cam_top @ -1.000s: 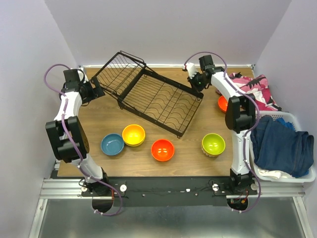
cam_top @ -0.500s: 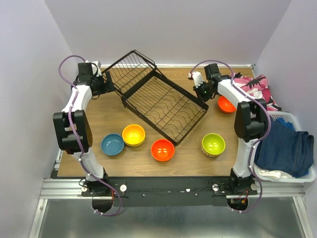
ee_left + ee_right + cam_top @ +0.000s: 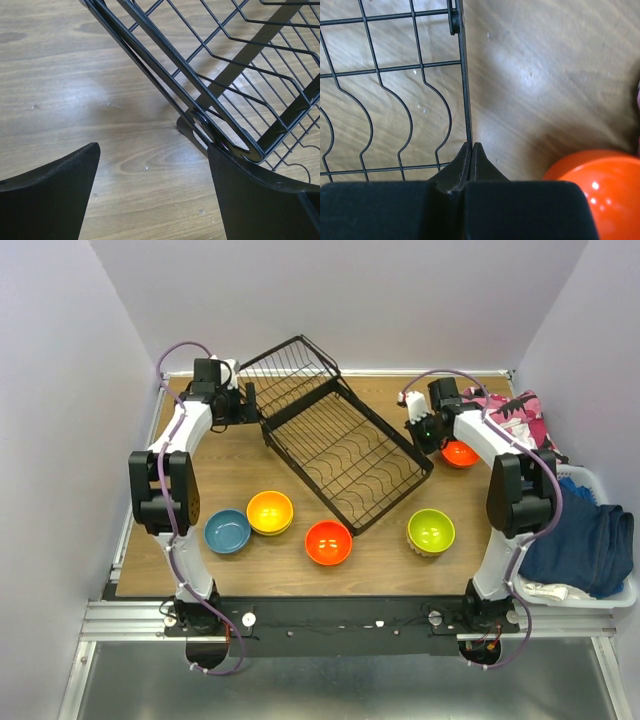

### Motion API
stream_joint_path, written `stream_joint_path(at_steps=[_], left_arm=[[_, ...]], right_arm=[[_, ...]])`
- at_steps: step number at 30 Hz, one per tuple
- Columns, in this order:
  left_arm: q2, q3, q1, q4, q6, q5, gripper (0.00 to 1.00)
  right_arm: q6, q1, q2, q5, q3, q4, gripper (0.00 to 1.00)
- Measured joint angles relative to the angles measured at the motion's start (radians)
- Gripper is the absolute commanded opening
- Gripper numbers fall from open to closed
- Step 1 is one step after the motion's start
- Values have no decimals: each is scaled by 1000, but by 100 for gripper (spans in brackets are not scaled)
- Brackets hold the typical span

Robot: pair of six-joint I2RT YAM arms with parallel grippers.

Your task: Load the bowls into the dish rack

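Note:
The black wire dish rack lies slantwise on the wooden table, its taller basket end at the back. My right gripper is shut on the rack's right rim wire, with a red-orange bowl just to its right; the bowl also shows in the right wrist view. My left gripper is open at the rack's left corner; the rim touches its right finger. A blue bowl, a yellow-orange bowl, a second red-orange bowl and a lime green bowl sit in front of the rack.
A white laundry basket holding dark blue clothes stands at the right edge. A pink patterned cloth lies at the back right, behind the right arm. Purple walls close in the table on three sides.
The dish rack has slid to the right and turned a little. Both grippers have moved right along with it, the right one staying on its rim.

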Motion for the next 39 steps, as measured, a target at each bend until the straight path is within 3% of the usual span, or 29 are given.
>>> stream_joint_path(at_steps=[13, 20, 26, 30, 39], left_arm=[[93, 133, -107, -39, 45, -63, 99], [113, 159, -140, -53, 60, -89, 99], [113, 159, -149, -53, 70, -89, 99], [97, 137, -150, -45, 71, -83, 99], [-130, -50, -133, -61, 45, -66, 99]], right_arm=[[37, -25, -115, 60, -136, -14, 1], [59, -32, -119, 66, -129, -56, 34], [69, -29, -3, 52, 60, -88, 44], [68, -29, 61, 21, 157, -94, 46], [68, -31, 161, -38, 301, -150, 46]])
